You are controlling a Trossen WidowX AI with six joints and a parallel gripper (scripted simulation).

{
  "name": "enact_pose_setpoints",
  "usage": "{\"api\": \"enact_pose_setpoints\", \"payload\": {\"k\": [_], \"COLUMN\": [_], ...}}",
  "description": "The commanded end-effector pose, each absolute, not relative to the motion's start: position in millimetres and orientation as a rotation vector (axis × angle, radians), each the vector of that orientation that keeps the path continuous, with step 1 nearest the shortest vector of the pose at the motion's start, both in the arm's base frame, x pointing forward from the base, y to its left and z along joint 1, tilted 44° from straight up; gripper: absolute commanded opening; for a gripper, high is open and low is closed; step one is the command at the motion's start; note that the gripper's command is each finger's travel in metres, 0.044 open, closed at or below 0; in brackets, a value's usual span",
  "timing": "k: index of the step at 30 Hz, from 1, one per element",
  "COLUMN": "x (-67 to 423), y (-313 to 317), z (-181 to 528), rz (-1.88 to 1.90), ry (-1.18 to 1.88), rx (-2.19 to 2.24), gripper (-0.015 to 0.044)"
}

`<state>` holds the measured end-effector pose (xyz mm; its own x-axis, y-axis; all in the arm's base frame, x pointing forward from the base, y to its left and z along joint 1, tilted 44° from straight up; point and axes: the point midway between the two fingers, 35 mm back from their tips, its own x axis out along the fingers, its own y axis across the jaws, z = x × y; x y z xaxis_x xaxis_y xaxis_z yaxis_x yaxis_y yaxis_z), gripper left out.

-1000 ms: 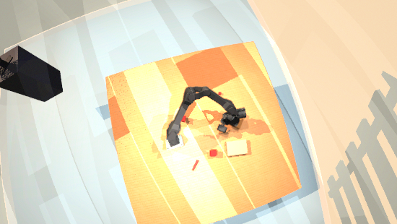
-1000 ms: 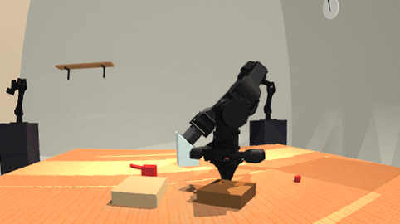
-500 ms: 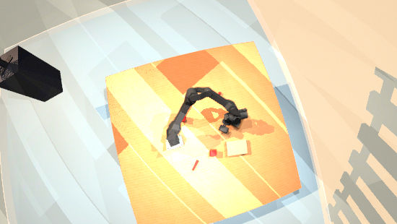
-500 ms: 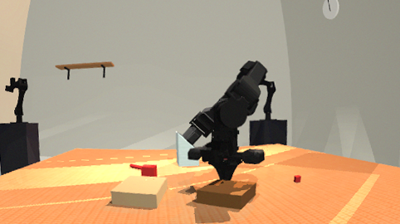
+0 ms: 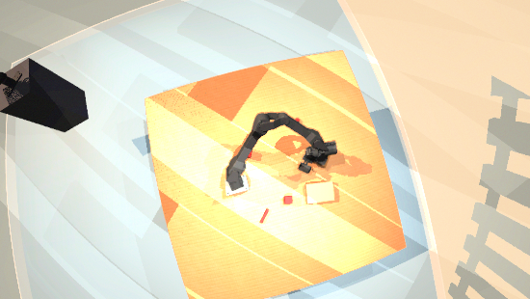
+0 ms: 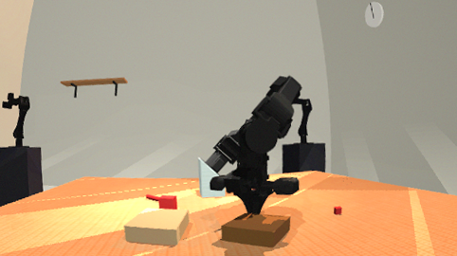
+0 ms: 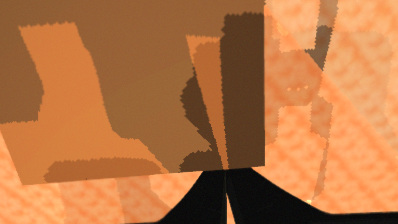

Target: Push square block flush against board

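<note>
We see black parallel-jaw gripper (image 6: 255,210) closed, empty, tips down at far edge of flat brown square block (image 6: 255,229). Pale cream rectangular board (image 6: 156,227) lies beside gripper, apart from block.

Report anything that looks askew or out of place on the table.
The brown block and cream board lie apart, at different angles, no sides touching. The shut claw sits at the block's far edge. Nothing looks spilled or damaged.
</note>
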<state>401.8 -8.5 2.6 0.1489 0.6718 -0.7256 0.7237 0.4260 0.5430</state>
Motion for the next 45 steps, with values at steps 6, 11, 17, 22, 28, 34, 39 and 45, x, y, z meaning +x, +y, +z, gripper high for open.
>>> {"api": "enact_pose_setpoints", "payload": {"k": [6, 11, 17, 22, 28, 34, 39, 45], "x": [408, 411, 415, 418, 421, 425, 428, 431], "y": [-13, -15, -18, -20, -22, -25, -27, -29], "z": [0, -1, -3, -4, -5, -7, -8, -9], "rz": [-0.051, -0.051, -0.051, -0.051, -0.051, -0.051, -0.051, -0.051], "ry": [1.547, 1.547, 1.547, 1.547, 1.546, 1.546, 1.546, 1.546], "rx": [1.271, 1.270, 1.270, 1.270, 1.270, 1.270, 1.270, 1.269], "gripper": [0.0000, 0.0000, 0.0000, 0.0000, 0.0000, 0.0000, 0.0000, 0.0000]}}
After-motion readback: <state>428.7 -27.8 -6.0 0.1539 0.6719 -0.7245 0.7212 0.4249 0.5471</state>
